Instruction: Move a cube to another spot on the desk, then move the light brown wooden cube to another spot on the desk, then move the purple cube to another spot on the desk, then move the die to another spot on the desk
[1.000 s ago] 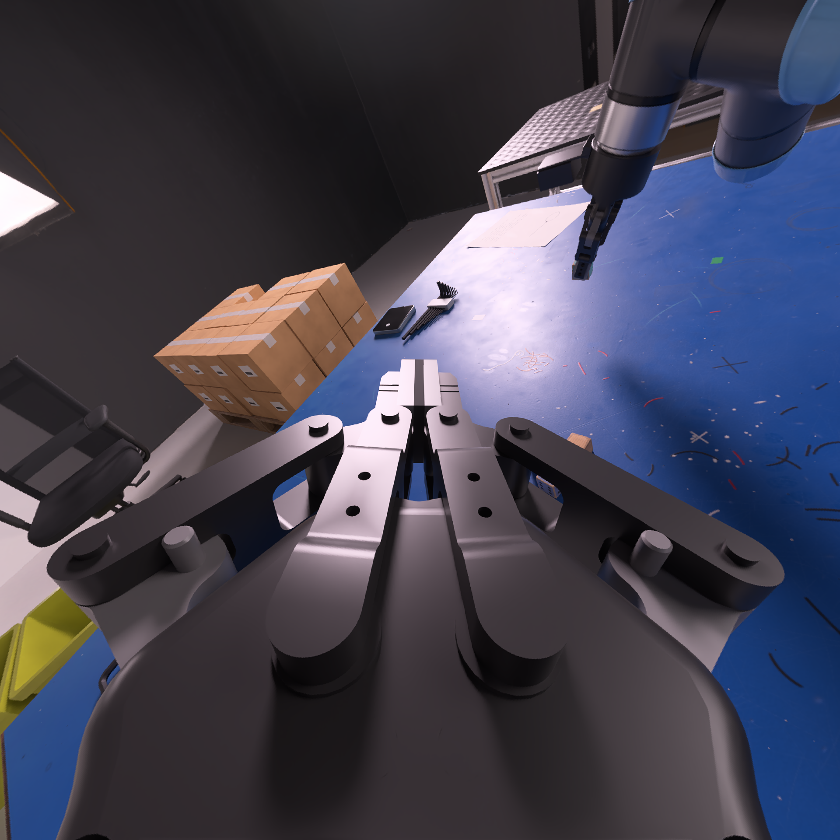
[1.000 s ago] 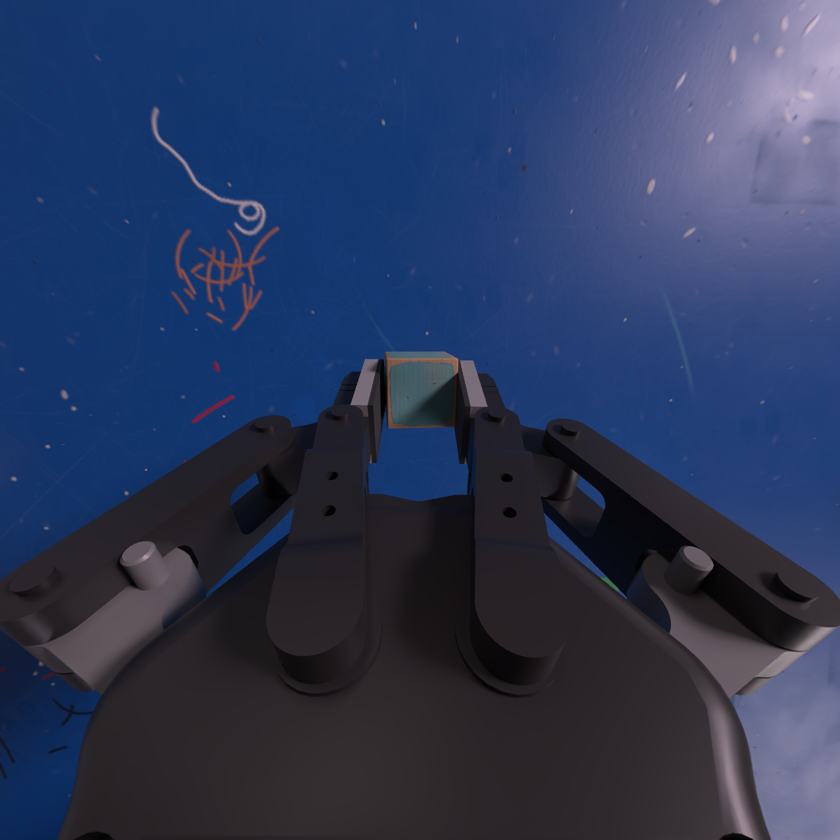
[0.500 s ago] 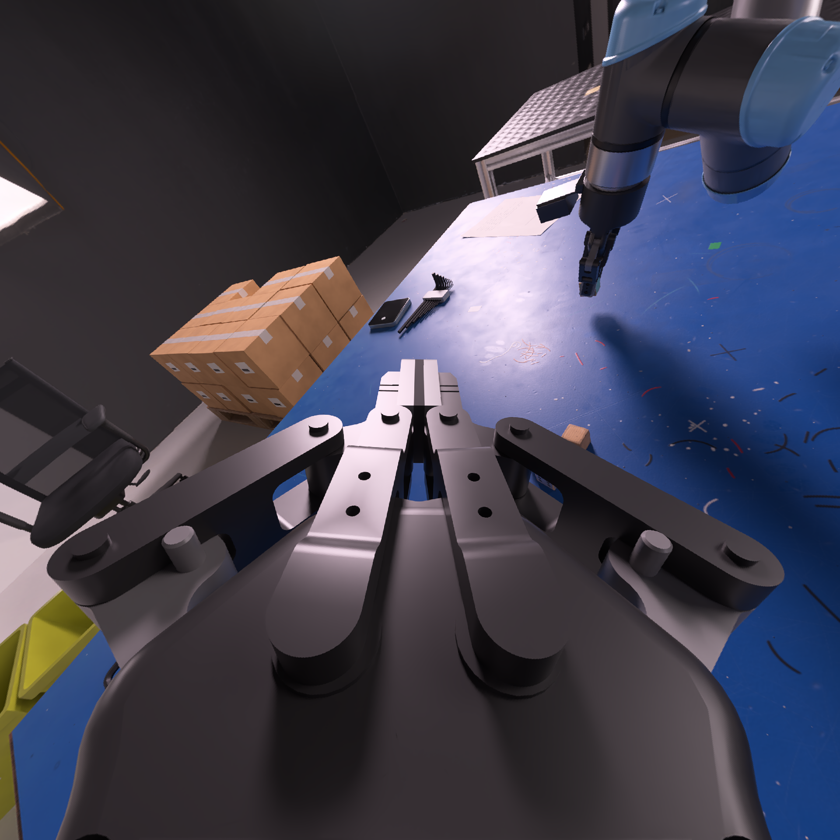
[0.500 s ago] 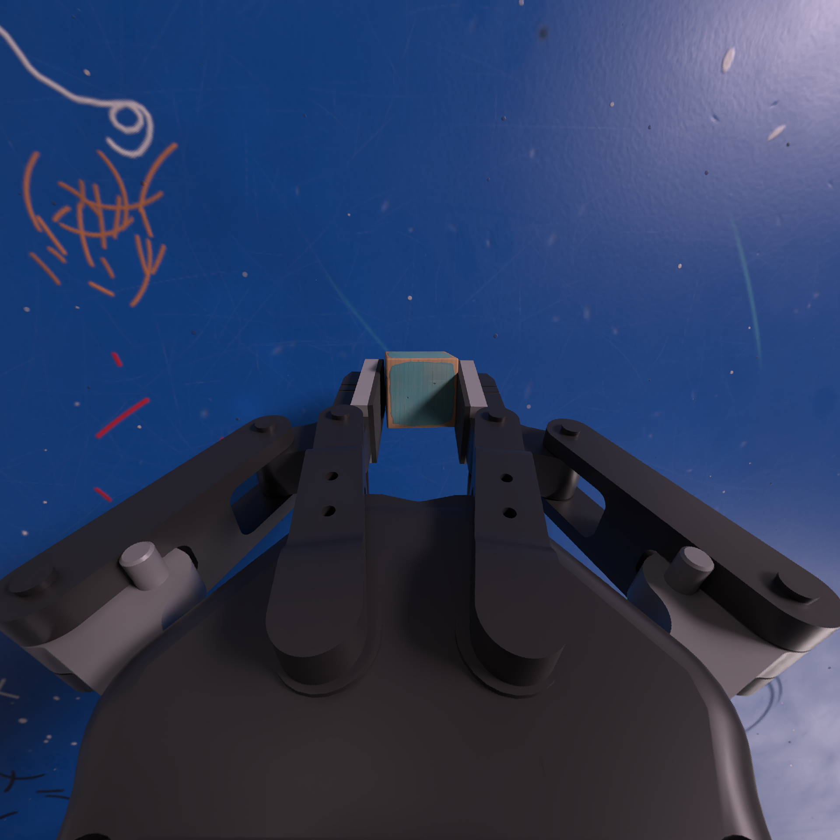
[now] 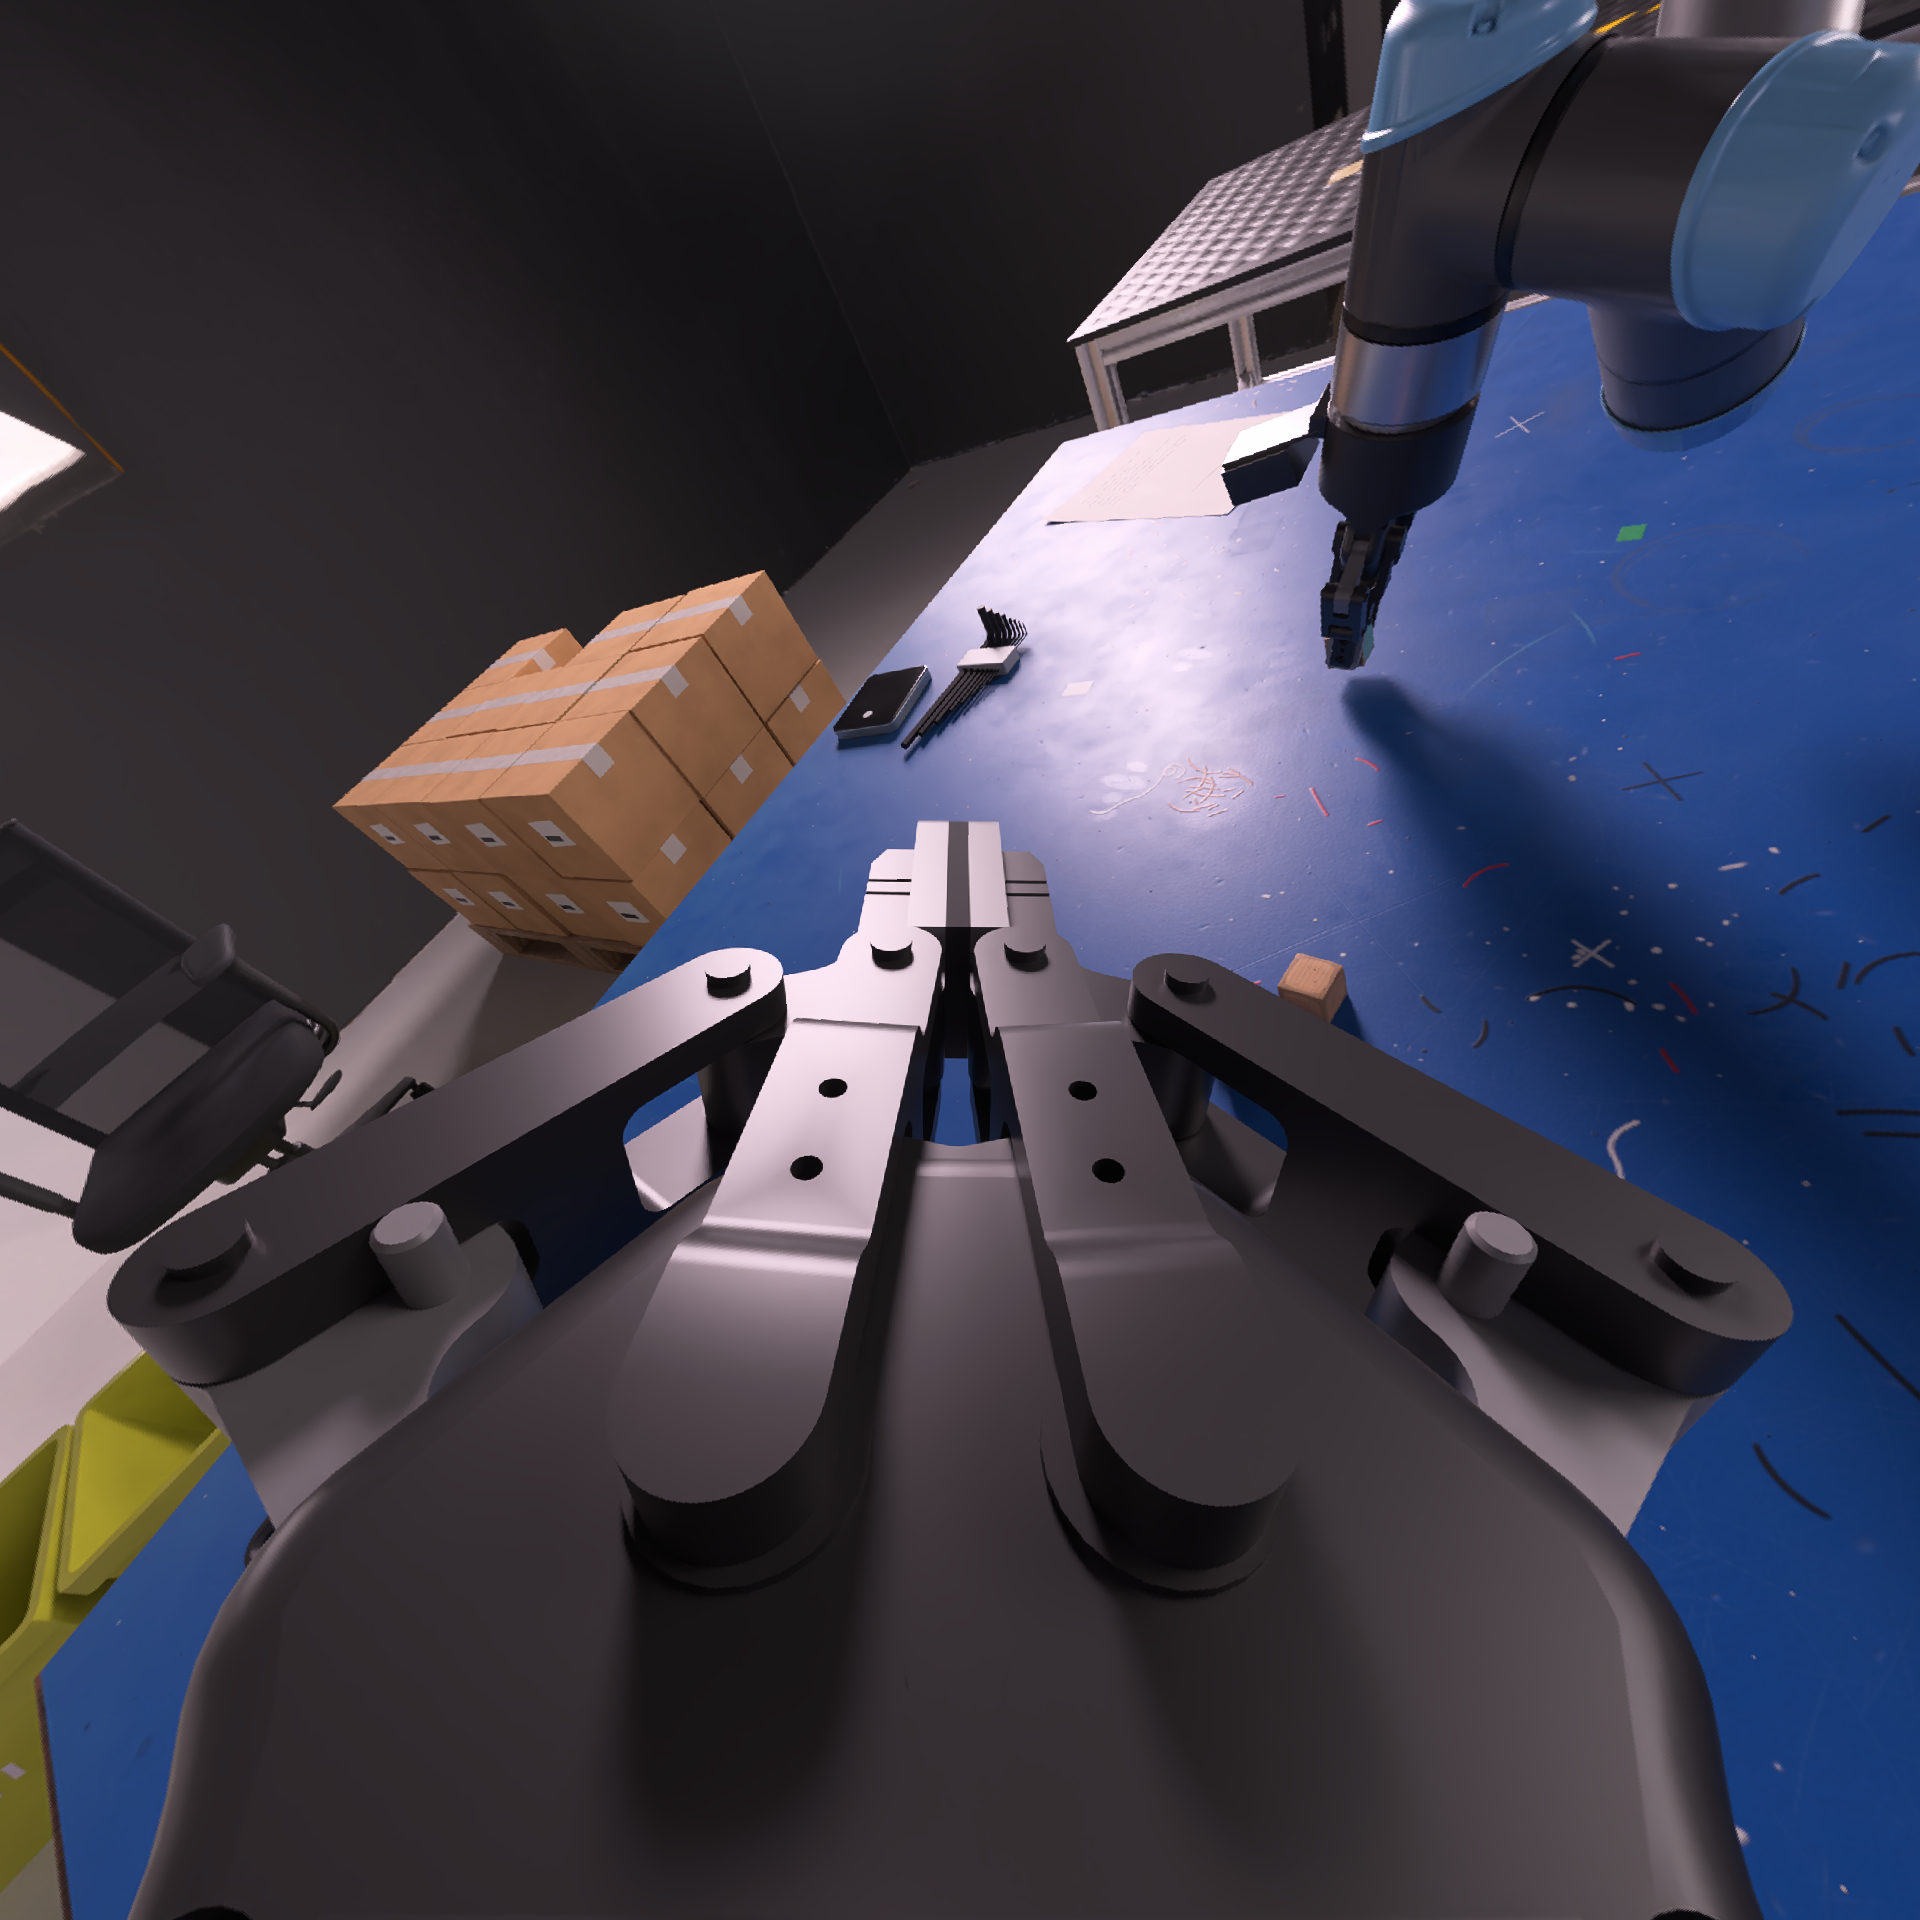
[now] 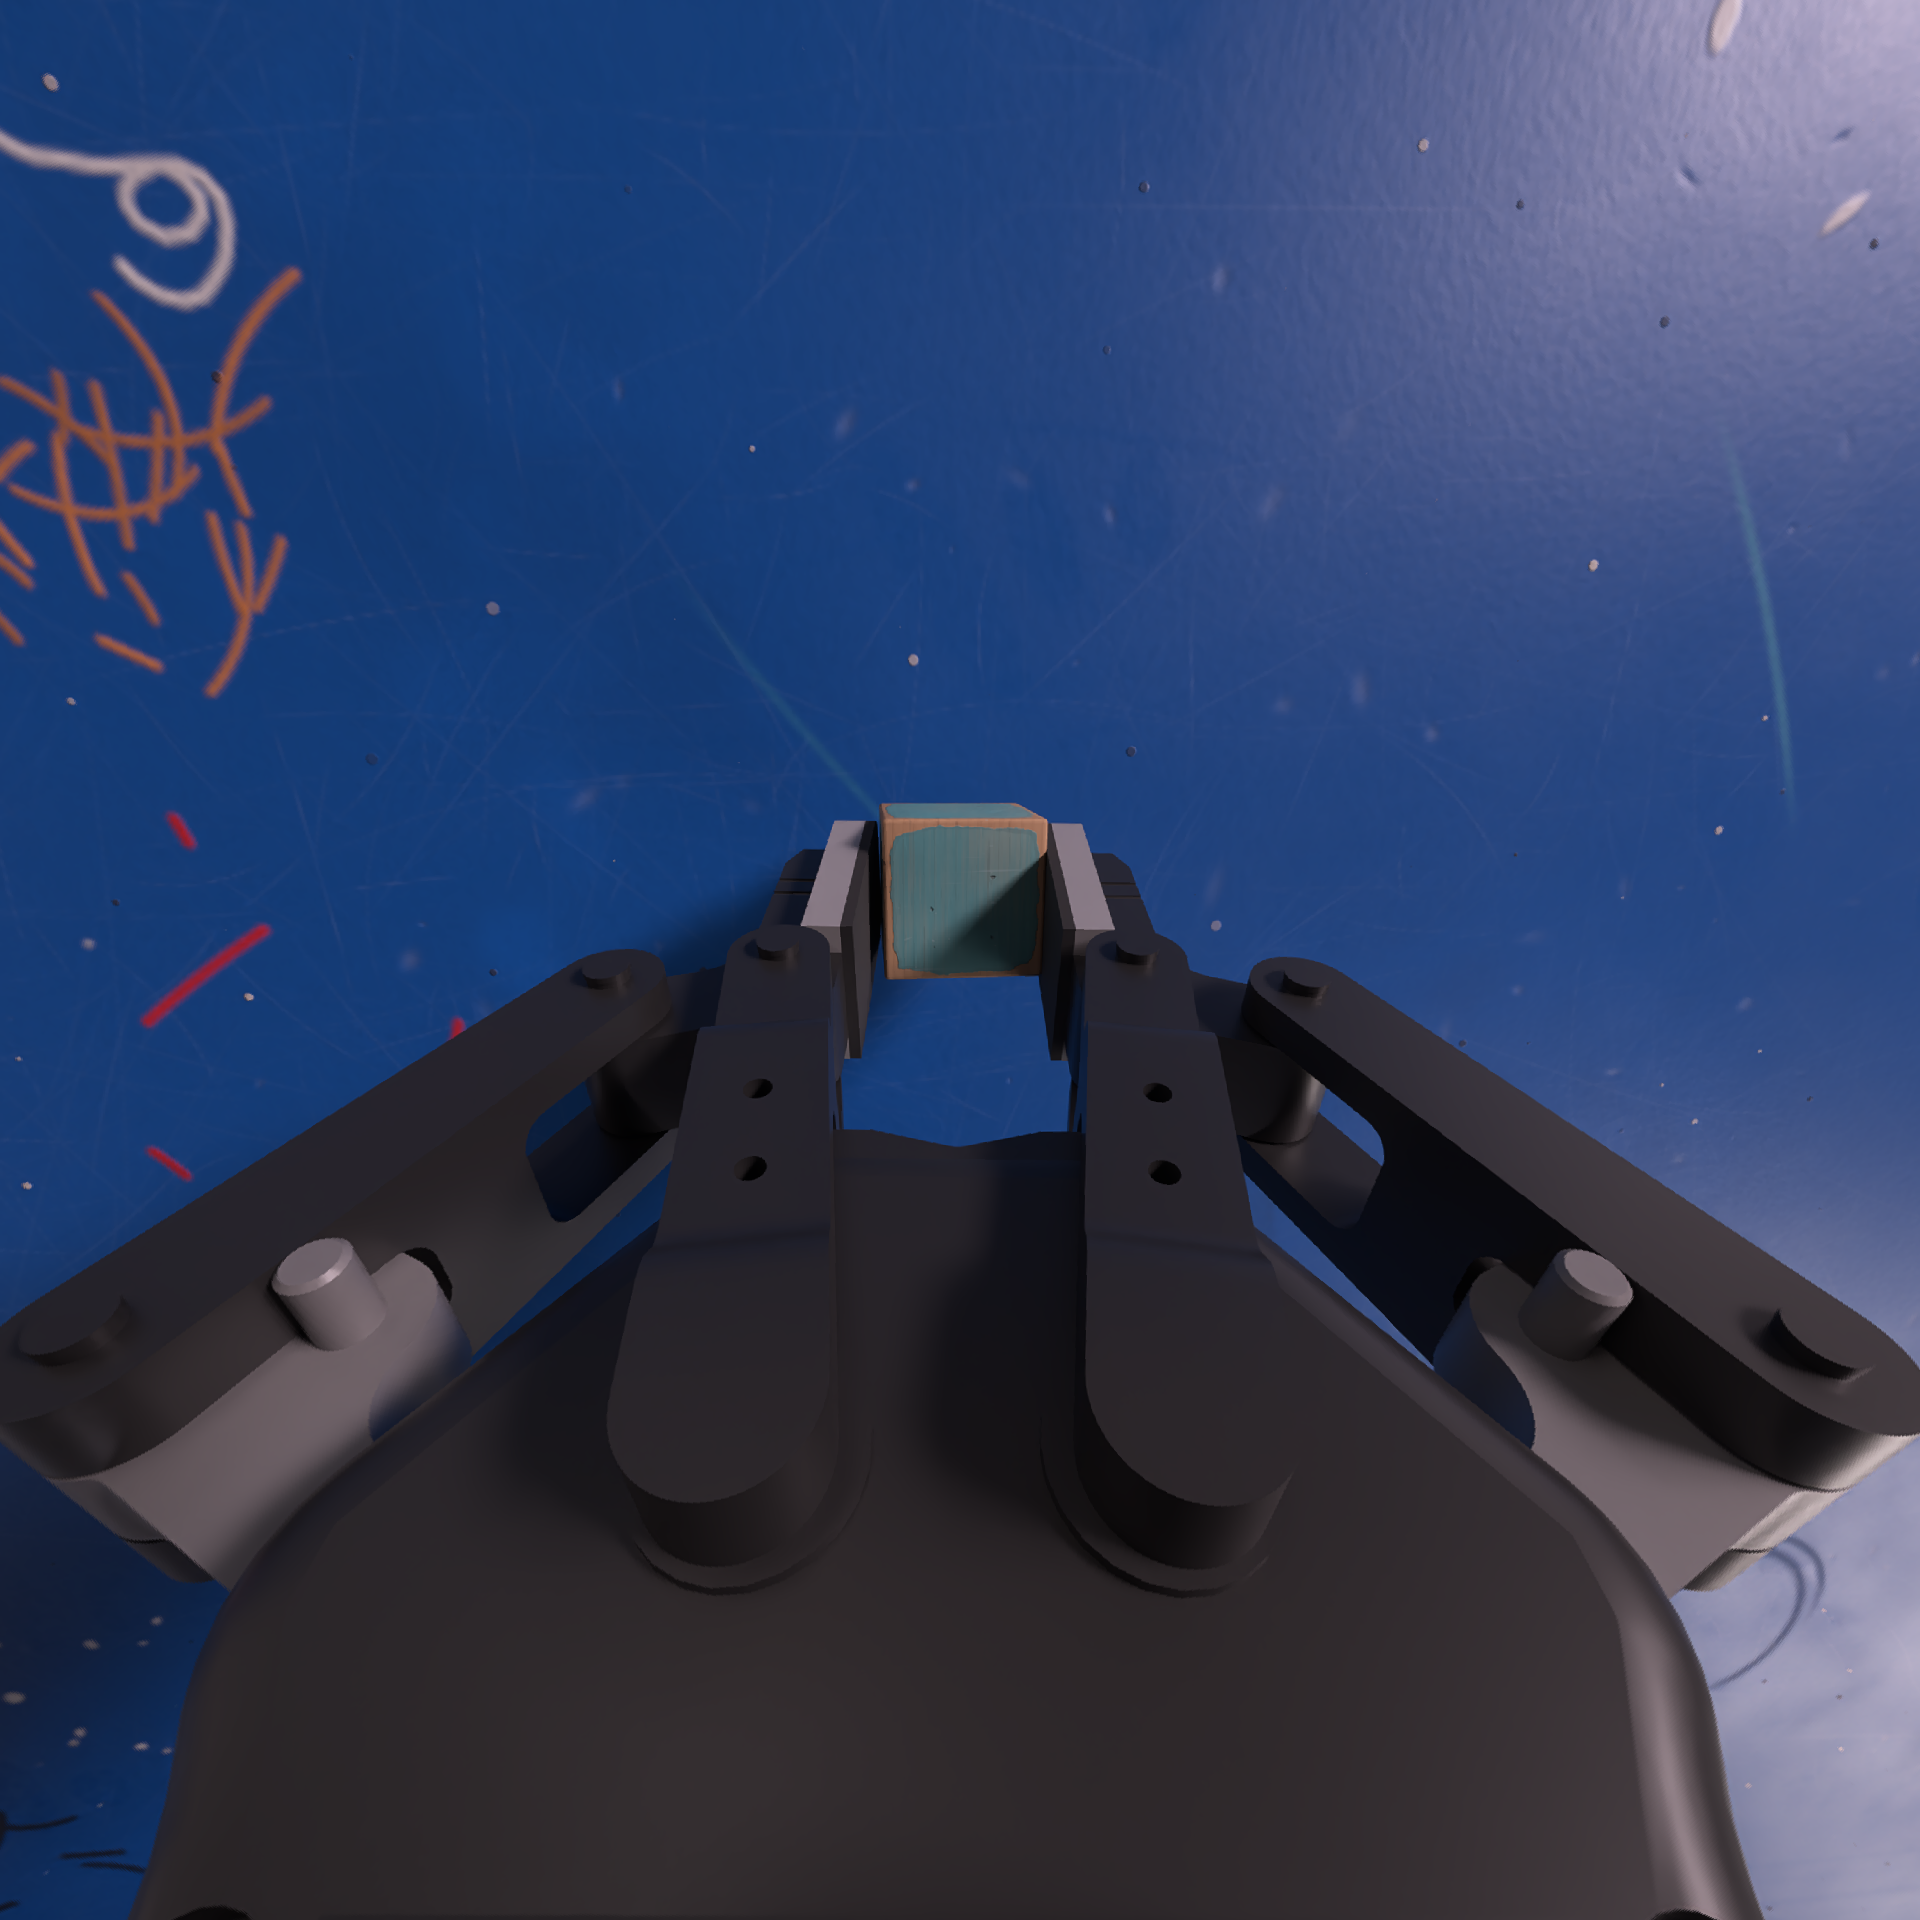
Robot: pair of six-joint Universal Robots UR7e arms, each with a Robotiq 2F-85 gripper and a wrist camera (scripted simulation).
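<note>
We saw stacked cardboard boxes [image 5: 603,769] — just beyond them a black pad [image 5: 883,704], hex keys [image 5: 966,681] beside it.

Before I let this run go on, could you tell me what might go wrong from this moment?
1. The right gripper pinches the teal cube only at the fingertips; it might slip or twist before being set on the blue desk.
2. The gripper appears to hang above the desk in the left wrist view, so an early release could let the cube bounce or roll.
3. The light brown wooden cube lies beside the shut left gripper, which could knock it.
</note>
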